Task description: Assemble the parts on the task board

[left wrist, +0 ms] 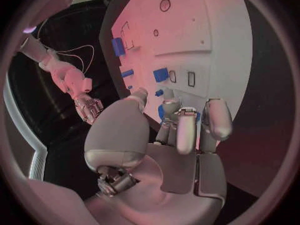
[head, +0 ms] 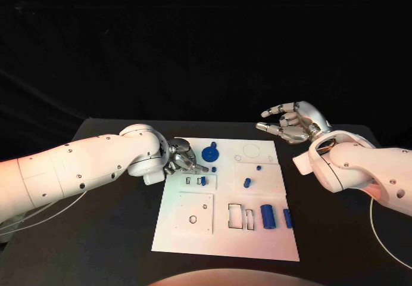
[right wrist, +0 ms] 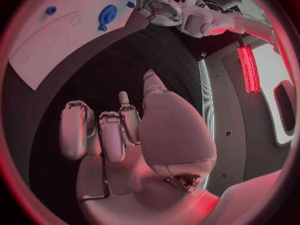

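The board point(head: 225, 235) lies flat in the middle of the black table point(head: 103, 238), its long sides running away from the robot. The left hand point(head: 182, 159) sits at the board's left edge near the far left corner, its fingers point(left wrist: 185, 130) curled down over the board; the left wrist view shows a bit of blue between the fingertips, but whether they grip a part cannot be told. Just beside that hand, toward the board's far edge, stands a round blue disc point(head: 210, 155) with a knob, and a small blue block point(head: 203, 180) sits next to two narrow slots near the left edge. Two small blue pegs point(head: 246, 183) stand near the board's centre, one a little farther away than the other. By the near right corner lie a blue cylinder point(head: 268, 216) and a thinner blue bar point(head: 287, 218), side by side and apart, right of two rectangular outlines. The right hand point(head: 292, 124) hovers above the table beyond the board's far right corner, well apart from every part, fingers loosely bent and spread with nothing in them.
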`<state>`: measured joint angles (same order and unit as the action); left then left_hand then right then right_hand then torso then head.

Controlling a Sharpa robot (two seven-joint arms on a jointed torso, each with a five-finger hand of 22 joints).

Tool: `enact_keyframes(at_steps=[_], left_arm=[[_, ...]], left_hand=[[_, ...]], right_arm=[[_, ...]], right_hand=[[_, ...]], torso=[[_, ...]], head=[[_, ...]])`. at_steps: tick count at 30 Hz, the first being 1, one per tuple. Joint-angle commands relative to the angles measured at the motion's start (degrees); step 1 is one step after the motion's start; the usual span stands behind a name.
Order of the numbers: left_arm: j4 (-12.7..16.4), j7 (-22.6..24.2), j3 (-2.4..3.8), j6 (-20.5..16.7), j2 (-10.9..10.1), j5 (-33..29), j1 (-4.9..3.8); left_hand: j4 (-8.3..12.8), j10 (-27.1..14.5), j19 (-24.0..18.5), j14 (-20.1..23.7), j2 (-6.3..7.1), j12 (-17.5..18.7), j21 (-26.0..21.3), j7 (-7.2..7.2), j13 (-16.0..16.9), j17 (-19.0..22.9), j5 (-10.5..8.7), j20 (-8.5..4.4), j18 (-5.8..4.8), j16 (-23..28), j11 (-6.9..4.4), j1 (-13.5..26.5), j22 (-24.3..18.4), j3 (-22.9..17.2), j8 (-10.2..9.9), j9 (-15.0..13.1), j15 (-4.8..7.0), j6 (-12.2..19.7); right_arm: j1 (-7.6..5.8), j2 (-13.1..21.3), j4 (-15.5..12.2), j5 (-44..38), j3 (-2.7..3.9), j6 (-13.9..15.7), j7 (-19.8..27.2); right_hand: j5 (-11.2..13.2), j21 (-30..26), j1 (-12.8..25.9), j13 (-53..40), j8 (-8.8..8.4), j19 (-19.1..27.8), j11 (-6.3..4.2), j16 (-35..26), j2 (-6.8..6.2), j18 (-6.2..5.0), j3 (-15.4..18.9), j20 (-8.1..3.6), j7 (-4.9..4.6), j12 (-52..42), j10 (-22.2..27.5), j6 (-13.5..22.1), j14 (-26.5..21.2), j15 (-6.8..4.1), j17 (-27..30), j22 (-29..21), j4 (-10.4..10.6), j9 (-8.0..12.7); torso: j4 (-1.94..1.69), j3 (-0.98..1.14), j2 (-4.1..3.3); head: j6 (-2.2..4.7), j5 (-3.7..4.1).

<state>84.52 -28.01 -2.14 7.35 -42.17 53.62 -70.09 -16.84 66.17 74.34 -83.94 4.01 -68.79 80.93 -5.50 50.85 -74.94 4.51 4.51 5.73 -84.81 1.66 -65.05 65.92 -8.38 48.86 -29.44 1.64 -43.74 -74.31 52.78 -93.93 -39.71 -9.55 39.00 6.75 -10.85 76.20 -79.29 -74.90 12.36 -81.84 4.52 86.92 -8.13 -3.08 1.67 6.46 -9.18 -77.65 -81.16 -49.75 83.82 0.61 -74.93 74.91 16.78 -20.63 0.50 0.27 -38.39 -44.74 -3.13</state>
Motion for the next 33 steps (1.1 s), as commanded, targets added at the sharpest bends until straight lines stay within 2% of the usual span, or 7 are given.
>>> enact_keyframes(at_steps=[1,13,17,22,33], left_arm=[[-0.2,-1.0,-0.07,2.0,0.6,2.3,-0.13],[-1.8,-1.4,-0.29,4.1,2.5,2.8,-0.15],[-2.0,-1.5,-0.35,4.7,2.8,3.0,-0.15],[-2.1,-1.5,-0.4,5.3,3.3,3.1,-0.15],[-2.7,-1.6,-0.48,6.1,4.2,3.1,-0.14]], left_hand=[[-0.1,-0.5,0.1,-2.5,-0.16,0.0,0.2,0.09,-0.4,-4.5,-0.38,-0.22,-0.81,-0.1,-0.25,0.6,0.2,0.4,0.4,-0.1,0.34,0.4],[0.0,-1.0,0.4,-2.4,-0.68,0.3,0.4,0.08,-0.9,-4.4,-0.31,-0.23,-0.91,0.0,-0.26,0.5,0.7,0.5,0.6,-0.4,0.34,0.7],[0.0,-1.1,0.5,-2.4,-0.73,0.3,0.5,0.08,-0.9,-4.4,-0.3,-0.23,-0.93,0.0,-0.25,0.4,0.8,0.5,0.6,-0.4,0.34,0.8],[0.0,-1.0,0.5,-2.4,-0.84,0.2,0.5,0.09,-0.7,-4.3,-0.28,-0.23,-0.94,0.0,-0.26,0.3,0.8,0.6,0.7,-0.5,0.34,0.8],[0.0,-1.0,0.5,-2.4,-1.0,0.1,0.5,0.12,-0.7,-4.3,-0.28,-0.24,-0.95,0.1,-0.28,0.0,0.9,0.6,0.9,-0.7,0.35,0.8]], right_arm=[[-0.02,-0.1,0.1,0.0,0.01,-0.4,-1.0],[-0.02,-0.5,0.5,-0.1,0.01,-0.2,-2.1],[-0.02,-0.5,0.6,-0.1,0.01,-0.2,-2.3],[-0.02,-0.7,0.7,-0.1,0.01,-0.1,-2.5],[-0.02,-0.9,0.9,-0.2,0.01,0.3,-2.5]], right_hand=[[0.1,-0.5,0.7,-3.5,0.15,0.4,-0.13,-0.4,0.04,-0.52,0.3,-0.15,-0.01,0.3,0.4,0.4,3.9,-0.39,-5.7,5.7,0.0,0.1],[0.0,-1.3,0.9,-3.0,0.36,0.9,-0.14,-0.7,0.62,-0.71,0.5,-0.16,-0.01,0.8,0.7,0.5,3.7,-0.41,-5.0,5.1,0.0,0.1],[0.0,-1.4,1.0,-2.9,0.38,0.9,-0.14,-0.8,0.7,-0.73,0.5,-0.16,-0.02,0.9,0.8,0.6,3.7,-0.41,-4.8,5.1,-0.1,0.1],[0.0,-1.5,1.0,-2.9,0.41,1.0,-0.14,-0.8,0.76,-0.75,0.5,-0.16,-0.02,0.9,0.9,0.6,3.7,-0.41,-4.8,5.0,-0.1,0.1],[0.0,-2.0,0.8,-2.5,0.69,1.2,-0.16,-1.1,1.37,-0.86,0.5,-0.18,0.01,1.3,1.2,0.7,3.5,-0.43,-4.1,4.7,-0.2,0.1]], torso=[[0.05,0.05,-0.03],[0.07,0.1,-0.07],[0.05,0.02,-0.11],[0.03,0.04,-0.1],[0.02,0.01,-0.06]], head=[[-0.07,-0.17],[-0.05,-0.03],[-0.06,0.07],[-0.06,0.28],[-0.28,0.13]])
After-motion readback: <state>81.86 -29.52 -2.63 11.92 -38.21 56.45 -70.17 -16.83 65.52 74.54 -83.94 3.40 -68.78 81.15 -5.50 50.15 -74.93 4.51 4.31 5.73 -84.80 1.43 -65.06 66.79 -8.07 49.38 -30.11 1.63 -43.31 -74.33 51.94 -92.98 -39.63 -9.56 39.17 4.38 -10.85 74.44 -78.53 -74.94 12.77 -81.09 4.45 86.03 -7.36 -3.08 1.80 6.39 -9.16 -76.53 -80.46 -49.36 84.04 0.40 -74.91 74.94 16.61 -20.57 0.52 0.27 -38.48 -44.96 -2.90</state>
